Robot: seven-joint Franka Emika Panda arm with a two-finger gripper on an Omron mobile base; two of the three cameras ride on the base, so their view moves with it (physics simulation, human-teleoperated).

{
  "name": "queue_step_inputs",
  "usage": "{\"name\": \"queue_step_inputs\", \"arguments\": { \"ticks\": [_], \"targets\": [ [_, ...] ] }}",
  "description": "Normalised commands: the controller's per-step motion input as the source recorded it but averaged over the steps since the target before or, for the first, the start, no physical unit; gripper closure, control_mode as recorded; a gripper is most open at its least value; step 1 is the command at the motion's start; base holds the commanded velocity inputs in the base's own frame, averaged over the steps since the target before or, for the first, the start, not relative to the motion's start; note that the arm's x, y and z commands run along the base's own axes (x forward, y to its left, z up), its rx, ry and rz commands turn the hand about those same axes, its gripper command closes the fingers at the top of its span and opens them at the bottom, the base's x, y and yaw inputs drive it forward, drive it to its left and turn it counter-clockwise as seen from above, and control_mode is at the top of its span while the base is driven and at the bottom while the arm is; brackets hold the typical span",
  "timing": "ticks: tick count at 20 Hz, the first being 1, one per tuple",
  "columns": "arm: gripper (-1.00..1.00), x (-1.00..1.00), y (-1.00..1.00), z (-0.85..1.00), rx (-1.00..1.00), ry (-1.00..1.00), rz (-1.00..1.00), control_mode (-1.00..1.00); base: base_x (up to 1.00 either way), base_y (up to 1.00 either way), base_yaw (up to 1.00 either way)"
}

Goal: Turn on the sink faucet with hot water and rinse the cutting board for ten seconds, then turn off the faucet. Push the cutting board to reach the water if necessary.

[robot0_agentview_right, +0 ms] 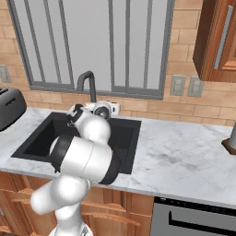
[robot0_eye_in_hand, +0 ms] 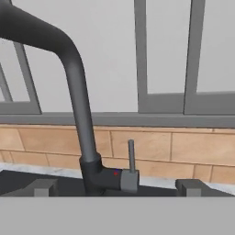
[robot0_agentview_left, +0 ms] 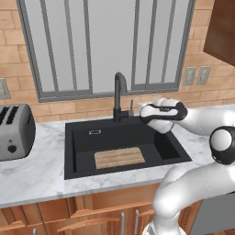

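The black gooseneck sink faucet (robot0_agentview_left: 120, 94) stands behind the black sink (robot0_agentview_left: 69, 149), with its small grey lever (robot0_agentview_left: 131, 105) upright on the right of its base. A light-wood cutting board (robot0_agentview_left: 120, 157) lies flat on the basin floor, in front of and below the spout. My gripper (robot0_agentview_left: 140, 109) hovers over the basin's back right, level with the lever and just to its right, pointing at it. In the hand view the open gripper (robot0_eye_in_hand: 118, 188) frames the faucet base (robot0_eye_in_hand: 98, 176) and lever (robot0_eye_in_hand: 131, 158), with the fingertips (robot0_eye_in_hand: 43, 187) wide apart and holding nothing. No water is in view.
A silver toaster (robot0_agentview_left: 13, 131) stands on the marble counter left of the sink. Behind the faucet are a window sill and a brick wall with outlets (robot0_agentview_left: 196, 75). A wooden wall cabinet (robot0_agentview_right: 216, 41) hangs at the upper right. Bare counter (robot0_agentview_right: 184, 152) stretches right of the sink.
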Motion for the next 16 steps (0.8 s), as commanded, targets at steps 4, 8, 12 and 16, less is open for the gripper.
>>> {"name": "queue_step_inputs", "arguments": {
  "ticks": [4, 8, 12, 16],
  "targets": [
    [-1.00, 0.26, 0.00, -0.19, 0.00, -0.01, 0.00, -1.00, 0.00, 0.00, 0.00],
    [-1.00, 0.24, 0.00, -0.17, 0.00, 0.00, 0.00, -1.00, 0.00, 0.00, 0.00],
    [-1.00, 0.21, 0.00, -0.14, 0.00, 0.00, 0.00, -1.00, 0.00, 0.00, 0.00],
    [-1.00, 0.18, 0.00, -0.14, 0.00, 0.00, 0.00, -1.00, 0.00, 0.00, 0.00]
  ]
}}
